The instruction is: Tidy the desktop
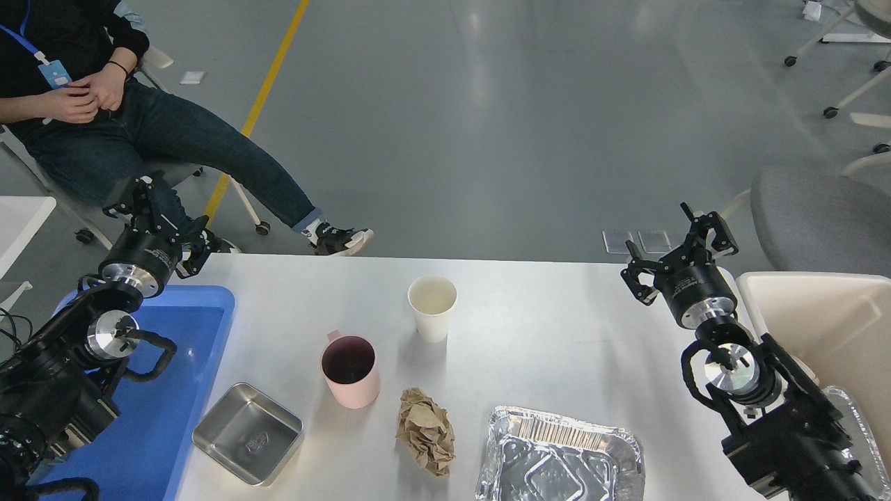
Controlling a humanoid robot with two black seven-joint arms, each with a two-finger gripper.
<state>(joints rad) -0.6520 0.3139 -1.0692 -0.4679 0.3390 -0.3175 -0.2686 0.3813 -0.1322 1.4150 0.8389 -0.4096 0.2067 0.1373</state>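
Note:
The white desktop fills the lower middle of the head view. On it stand a white paper cup and a pink mug. In front of them lie a crumpled brown paper ball, a small steel tray and a foil tray. My left gripper hangs open and empty over the far left corner, above the blue tray. At the far right, my right gripper is open and empty too, well away from every item.
A blue plastic tray sits at the table's left end, under my left arm. A cream bin stands off the right end. A seated person is beyond the far left corner, and a grey chair beyond the right.

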